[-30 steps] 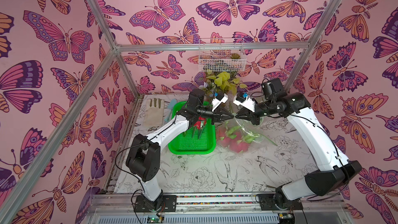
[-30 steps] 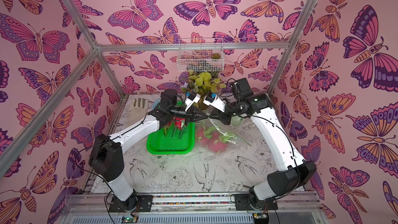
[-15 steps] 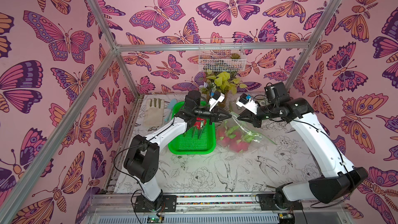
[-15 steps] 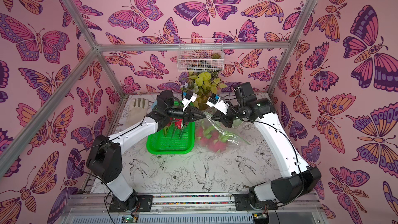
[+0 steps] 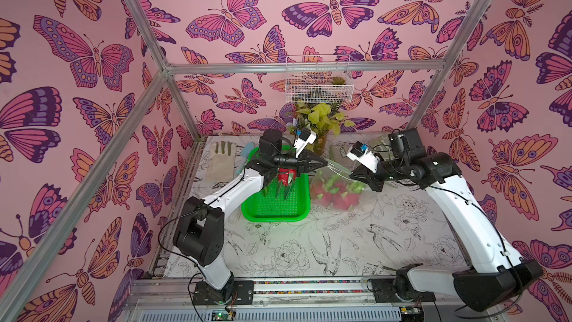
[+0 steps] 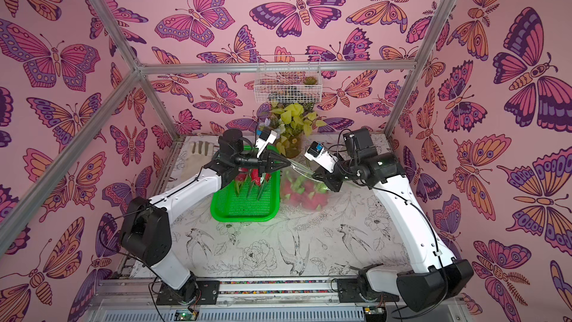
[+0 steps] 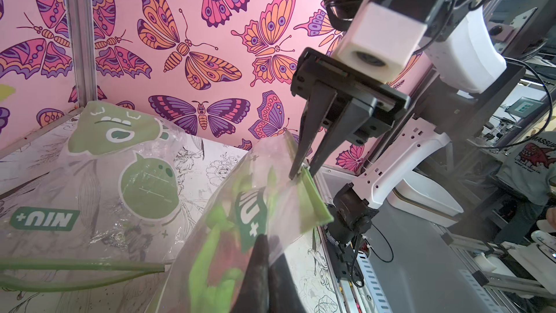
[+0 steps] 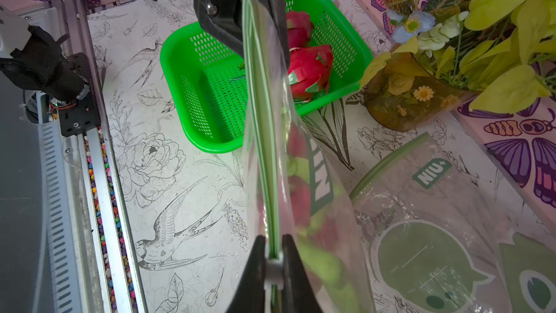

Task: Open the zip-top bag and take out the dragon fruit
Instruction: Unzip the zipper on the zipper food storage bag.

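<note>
The clear zip-top bag (image 5: pixel 335 181) (image 6: pixel 297 187) hangs between both grippers, right of the green tray (image 5: pixel 272 218). Pink dragon fruit (image 5: pixel 337 195) (image 8: pixel 301 197) with green scales lie inside it. My left gripper (image 5: pixel 326 164) (image 7: pixel 264 254) is shut on the bag's top edge at one end. My right gripper (image 5: pixel 351 175) (image 8: pixel 273 266) is shut on the white slider of the green zip strip (image 8: pixel 264 146), a short way from the left one. Two red dragon fruit (image 8: pixel 310 70) (image 5: pixel 286 178) sit in the tray, partly hidden under the left arm.
A second, flat printed bag (image 8: pixel 436 221) (image 7: pixel 120 176) lies at the back right. A vase of yellow-green leaves (image 5: pixel 320 144) stands behind the tray. A pale glove (image 5: pixel 221 156) lies at the back left. A wire basket (image 5: pixel 318 85) hangs on the back wall.
My right gripper has drawn to the right along the zip strip, away from the left gripper. The left gripper has shifted slightly left. The stretch of bag top between them is longer.
</note>
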